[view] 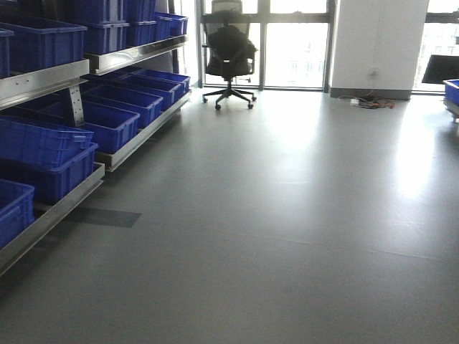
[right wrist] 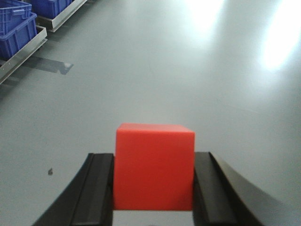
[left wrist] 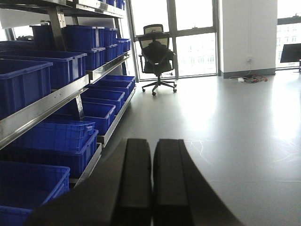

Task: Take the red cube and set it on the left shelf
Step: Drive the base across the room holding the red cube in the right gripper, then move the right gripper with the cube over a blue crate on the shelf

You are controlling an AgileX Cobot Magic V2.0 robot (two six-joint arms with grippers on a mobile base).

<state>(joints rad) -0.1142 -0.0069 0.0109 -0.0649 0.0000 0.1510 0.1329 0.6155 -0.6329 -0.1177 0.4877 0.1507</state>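
The red cube [right wrist: 154, 167] sits clamped between the two black fingers of my right gripper [right wrist: 154, 165], held above the grey floor. My left gripper [left wrist: 153, 165] is nearly shut, its two black pads a narrow gap apart with nothing between them. The left shelf [view: 43, 82] is a tiered stainless-steel rack running along the left wall, loaded with blue crates [view: 107, 123]; the left wrist view shows that shelf [left wrist: 44, 106] close by on its left. A corner of the shelf's lowest rail [right wrist: 21, 56] appears at the top left of the right wrist view. Neither gripper shows in the front view.
A black office chair [view: 229, 54] stands by the windows at the back. Cables [view: 373, 102] lie on the floor near a white pillar. Another blue crate [view: 452, 92] sits at the far right edge. Open grey floor [view: 287, 215] stretches ahead.
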